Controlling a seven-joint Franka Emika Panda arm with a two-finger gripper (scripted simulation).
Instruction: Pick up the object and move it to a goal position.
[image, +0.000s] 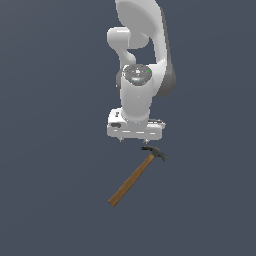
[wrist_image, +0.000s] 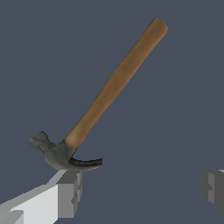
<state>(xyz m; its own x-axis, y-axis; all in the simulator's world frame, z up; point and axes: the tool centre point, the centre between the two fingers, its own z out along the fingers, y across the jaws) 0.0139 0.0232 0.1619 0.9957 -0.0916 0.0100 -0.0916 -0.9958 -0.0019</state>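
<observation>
The object, a claw hammer (image: 134, 179) with a brown wooden handle and a dark grey head (image: 155, 151), lies flat on the dark surface. Its handle runs from the head toward the exterior view's lower left. My gripper (image: 136, 140) hangs just above and behind the head, open, with nothing between its fingers. In the wrist view the hammer (wrist_image: 113, 85) stretches away from the gripper (wrist_image: 140, 192). Its head (wrist_image: 61, 154) sits close to one grey fingertip (wrist_image: 70, 192), while the other fingertip (wrist_image: 213, 189) stands well apart. The goal position is out of view.
A uniform dark blue-grey floor (image: 50, 200) fills both views. The white arm (image: 137, 75) rises above the hand toward the top of the exterior view. No other objects show.
</observation>
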